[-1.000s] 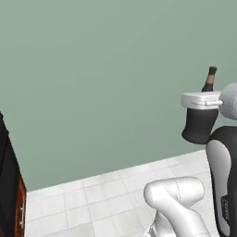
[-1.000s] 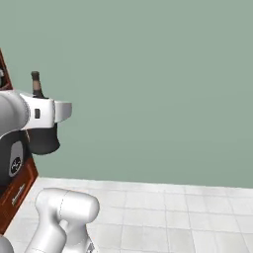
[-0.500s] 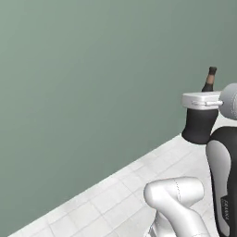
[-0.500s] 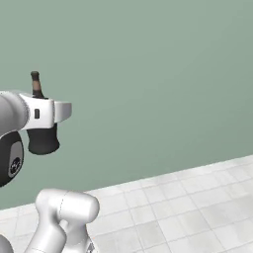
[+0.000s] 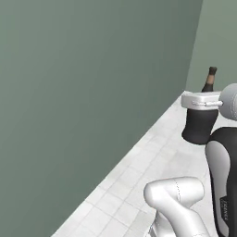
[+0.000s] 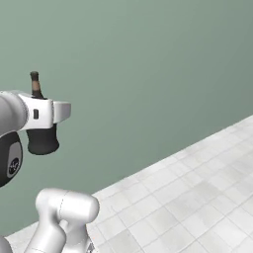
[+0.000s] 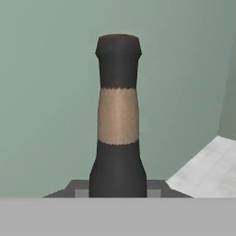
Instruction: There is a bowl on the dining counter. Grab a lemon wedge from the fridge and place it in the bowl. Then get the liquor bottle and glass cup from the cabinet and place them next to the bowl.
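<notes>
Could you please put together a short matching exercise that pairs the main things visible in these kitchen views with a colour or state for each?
Things:
1. liquor bottle
2. wall
3. floor
4. gripper

Descriptions:
A. plain grey-green
B. pale square tiles
C. dark, with a tan band on the neck, upright
D. shut on the bottle, carried above the floor

Pairs: 1-C, 2-A, 3-B, 4-D

The liquor bottle [image 7: 118, 124] stands upright in the pincer [image 7: 118, 196], before the wall [image 5: 83, 102].
</notes>
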